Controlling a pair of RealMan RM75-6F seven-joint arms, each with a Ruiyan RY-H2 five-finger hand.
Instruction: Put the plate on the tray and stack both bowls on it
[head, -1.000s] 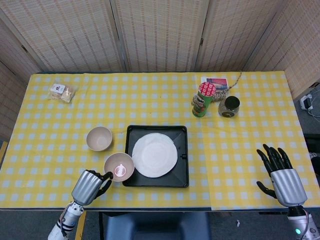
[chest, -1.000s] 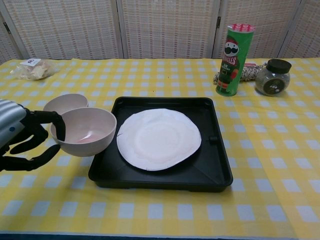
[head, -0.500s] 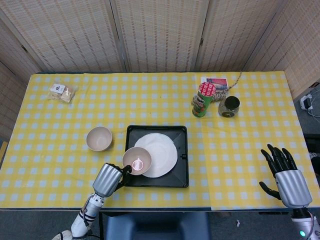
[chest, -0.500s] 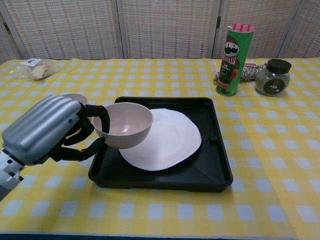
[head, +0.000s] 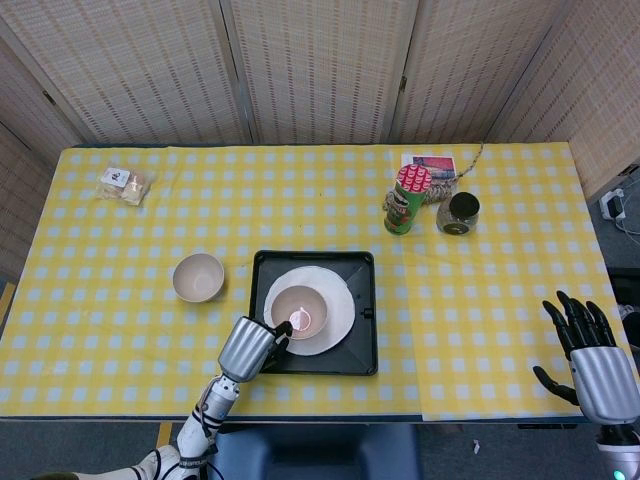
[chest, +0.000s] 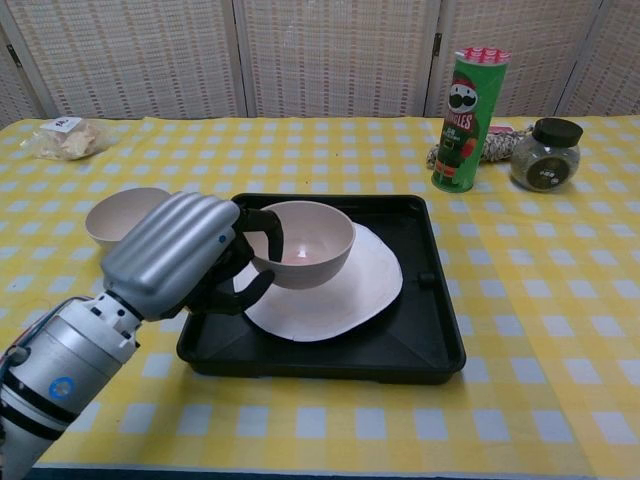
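One bowl is pinched at its near rim by our left hand, held mouth-up over the plate, which already lies in the tray. We judge a rim grip keeps the underside free for setting down (contact with the plate cannot be confirmed). Being round, it has no long axis. A second bowl waits left of the tray. Our right hand idles, fingers spread, well right of the tray.

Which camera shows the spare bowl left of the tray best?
Head view: the spare bowl sits fully visible on the cloth, clear of the tray. In the chest view the left hand hides part of it.
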